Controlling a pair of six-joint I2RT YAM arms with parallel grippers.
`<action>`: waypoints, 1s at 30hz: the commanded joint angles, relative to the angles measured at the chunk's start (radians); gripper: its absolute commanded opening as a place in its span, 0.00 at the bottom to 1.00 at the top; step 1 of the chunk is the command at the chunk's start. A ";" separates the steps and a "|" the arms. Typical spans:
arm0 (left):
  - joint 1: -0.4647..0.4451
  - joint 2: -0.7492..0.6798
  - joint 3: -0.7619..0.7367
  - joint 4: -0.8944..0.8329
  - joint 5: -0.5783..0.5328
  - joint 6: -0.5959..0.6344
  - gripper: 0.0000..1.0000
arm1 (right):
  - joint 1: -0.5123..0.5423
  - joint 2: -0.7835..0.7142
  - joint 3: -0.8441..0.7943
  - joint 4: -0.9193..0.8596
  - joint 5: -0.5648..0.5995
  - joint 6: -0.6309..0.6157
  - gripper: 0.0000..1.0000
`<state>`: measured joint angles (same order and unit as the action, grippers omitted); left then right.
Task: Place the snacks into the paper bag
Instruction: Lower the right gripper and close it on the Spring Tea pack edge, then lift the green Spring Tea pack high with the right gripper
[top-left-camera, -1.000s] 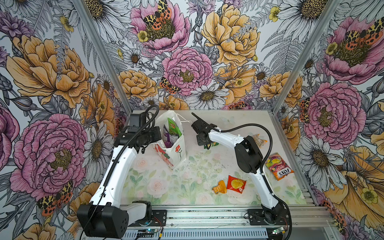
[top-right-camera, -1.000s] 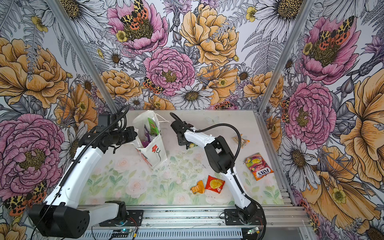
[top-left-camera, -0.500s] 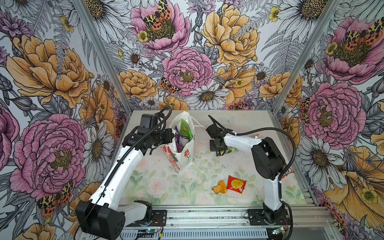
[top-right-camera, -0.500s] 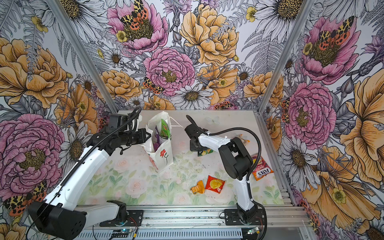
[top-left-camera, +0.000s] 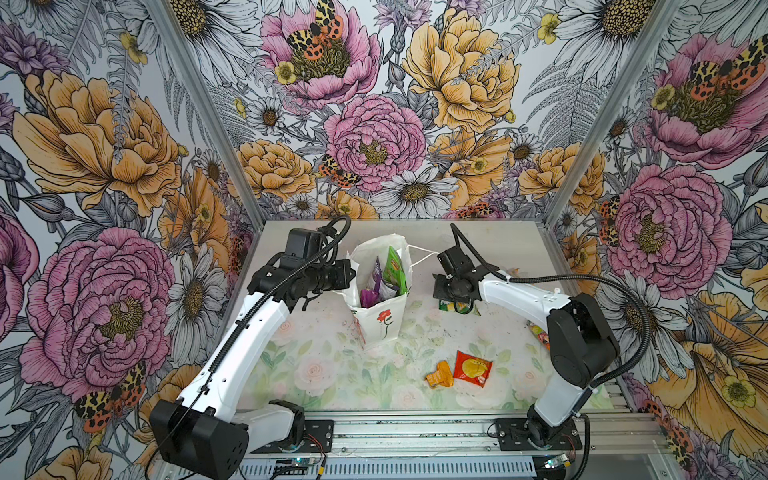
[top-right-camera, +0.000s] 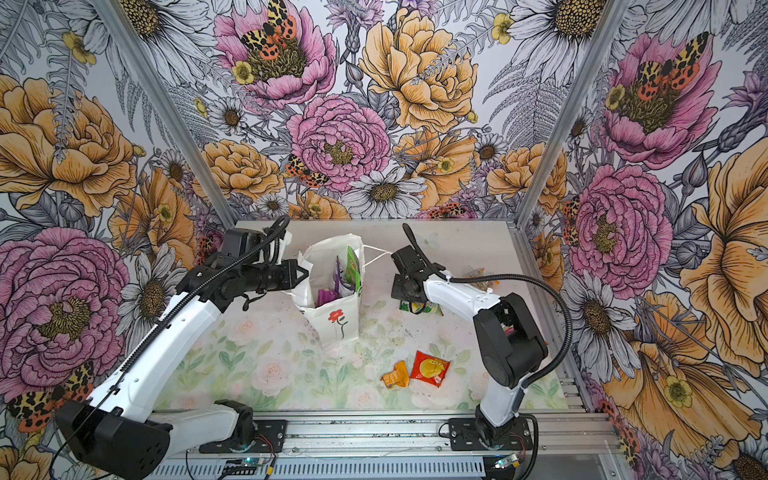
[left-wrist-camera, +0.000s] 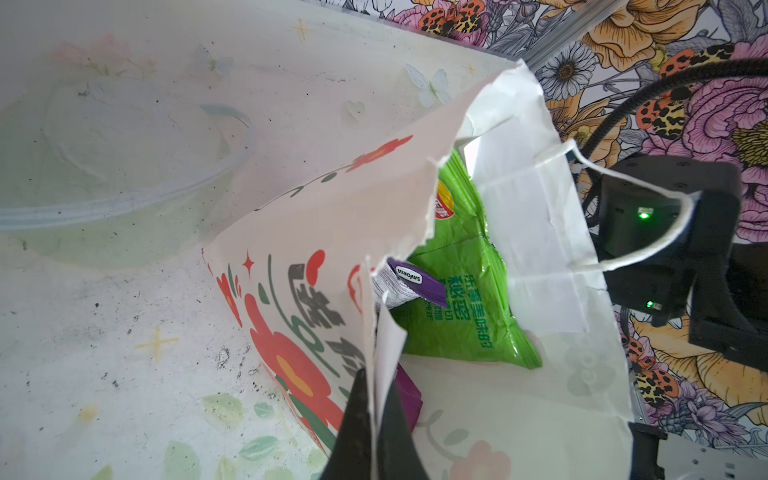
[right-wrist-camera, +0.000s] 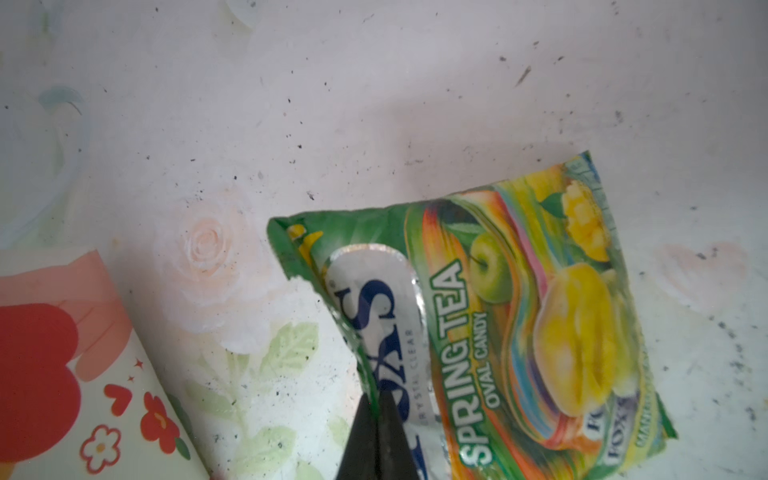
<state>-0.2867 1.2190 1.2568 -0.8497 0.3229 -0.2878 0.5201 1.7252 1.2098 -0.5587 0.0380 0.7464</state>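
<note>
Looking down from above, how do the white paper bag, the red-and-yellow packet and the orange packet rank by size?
In a top view:
1. white paper bag, clearly largest.
2. red-and-yellow packet.
3. orange packet, somewhat smaller, lying beside it.

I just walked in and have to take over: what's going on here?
Snack bagging is under way. The left claw is shut on the torn rim of the paper bag, which stands with a green packet and a purple packet inside. The right claw pinches an edge of the FOX'S packet beside the bag, not yet in it. An orange packet and a red-yellow packet lie on the table.
</note>
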 joint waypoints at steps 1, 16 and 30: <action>0.014 -0.019 0.021 0.072 -0.004 0.017 0.00 | -0.006 -0.066 -0.013 0.063 -0.046 0.028 0.00; 0.078 -0.026 0.010 0.049 -0.051 0.036 0.00 | -0.018 -0.259 0.006 0.091 -0.114 0.020 0.00; 0.096 -0.021 0.005 0.034 -0.082 0.046 0.00 | -0.023 -0.338 0.173 0.056 -0.138 -0.054 0.00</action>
<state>-0.2005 1.2190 1.2564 -0.8864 0.2626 -0.2760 0.5022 1.4483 1.3079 -0.5240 -0.1062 0.7288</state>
